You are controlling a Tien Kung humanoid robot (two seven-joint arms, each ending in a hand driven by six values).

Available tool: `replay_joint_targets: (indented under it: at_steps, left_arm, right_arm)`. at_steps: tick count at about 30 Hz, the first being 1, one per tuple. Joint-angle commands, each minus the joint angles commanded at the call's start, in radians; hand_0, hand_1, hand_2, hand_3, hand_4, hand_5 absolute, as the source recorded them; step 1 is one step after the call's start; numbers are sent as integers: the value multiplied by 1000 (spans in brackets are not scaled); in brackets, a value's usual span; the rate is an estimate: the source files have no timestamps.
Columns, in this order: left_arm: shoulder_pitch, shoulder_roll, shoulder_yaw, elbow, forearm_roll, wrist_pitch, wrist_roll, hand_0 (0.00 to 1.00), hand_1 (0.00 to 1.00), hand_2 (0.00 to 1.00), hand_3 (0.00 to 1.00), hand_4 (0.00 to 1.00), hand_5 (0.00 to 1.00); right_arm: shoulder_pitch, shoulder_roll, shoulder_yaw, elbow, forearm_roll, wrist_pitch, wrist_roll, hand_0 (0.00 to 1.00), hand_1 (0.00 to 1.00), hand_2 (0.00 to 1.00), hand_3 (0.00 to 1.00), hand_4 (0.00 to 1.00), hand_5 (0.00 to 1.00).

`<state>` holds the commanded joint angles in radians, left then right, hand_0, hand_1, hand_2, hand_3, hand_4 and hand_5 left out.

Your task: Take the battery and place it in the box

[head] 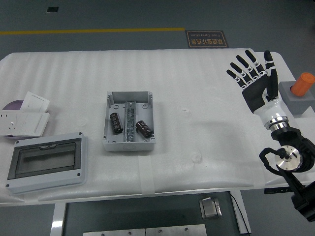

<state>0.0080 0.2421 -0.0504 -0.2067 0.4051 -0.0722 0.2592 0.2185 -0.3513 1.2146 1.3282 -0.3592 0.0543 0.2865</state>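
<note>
Batteries (116,122) lay inside the open grey box (129,121), one in each compartment. Split down the middle by a metal terminal rail (129,121). Left compartment held a dark cylinder standing roughly lengthwise along the rail; right compartment held the second battery (143,128), turned at a slant and just beside the rail. Sat a little left of the white table's (197,88) middle, lid off, screw posts showing at the corners.

Right hand (254,81) was raised over the table's far right part, well apart from the box. Palm faced the camera, all five fingers (240,74) spread wide and straight, holding nothing. Black palm, white jointed segments along the fingers, white wrist cuff below, with the black arm running down to the lower right corner.

Just right of that hand stood a grey block with an orange knob (301,87), at the table's right edge.

At the left, near the front edge, rested a grey enclosure with a clear window lid (45,162). Behind it, white socket plates (25,118) overlapped one another, with a purple disc (14,104) partly tucked under them.

Beyond the far edge ran a grey floor with a yellow line (93,31) and a dark floor sign (206,38), print too small to read.
</note>
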Motion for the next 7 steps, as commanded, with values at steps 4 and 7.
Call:
replay_joint_targets:
  at_steps: [4, 7]
  left_arm:
    - [-9, 5, 12, 8, -26, -13, 12, 686, 699, 555, 602, 590, 436]
    - [-23, 13, 4, 13, -23, -19, 16, 686, 699, 555, 602, 590, 436]
  right_arm:
    - [10, -7, -14, -25, 1, -6, -9, 696, 704, 760, 843, 968, 849]
    - [9, -5, -23, -46, 8, -12, -9, 696, 704, 760, 843, 968, 849]
